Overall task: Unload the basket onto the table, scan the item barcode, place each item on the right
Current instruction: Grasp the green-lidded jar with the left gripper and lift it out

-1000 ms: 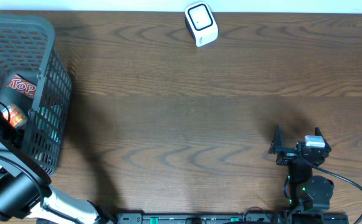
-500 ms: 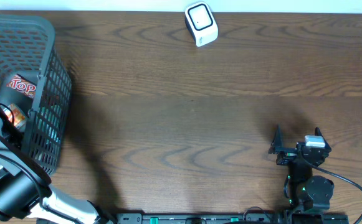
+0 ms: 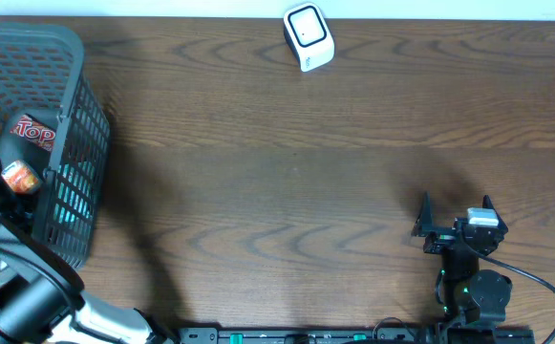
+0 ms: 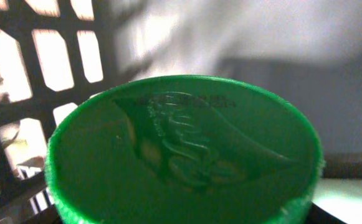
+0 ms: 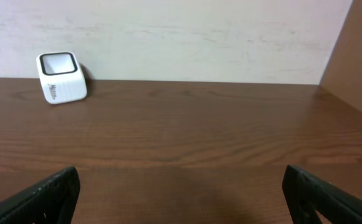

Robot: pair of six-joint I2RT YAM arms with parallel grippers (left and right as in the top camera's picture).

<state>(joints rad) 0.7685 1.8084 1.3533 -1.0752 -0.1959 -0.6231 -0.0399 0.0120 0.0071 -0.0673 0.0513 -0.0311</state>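
Note:
The item is a green-topped canister, lying inside the grey mesh basket at the table's left edge. Its green embossed lid fills the left wrist view, hiding the fingers. My left gripper reaches down into the basket and is closed around the canister's lidded end, near an orange patch. The white barcode scanner stands at the far middle of the table, and is also seen far left. My right gripper rests open near the front right, with nothing between its fingers.
Basket mesh and a pale wall show behind the lid in the left wrist view. Bare brown wood lies between basket, scanner and right arm. A cable runs from the right arm's base along the front edge.
My left gripper has closed onto the canister in the basket. The arm shifted slightly left. The right arm has not moved.

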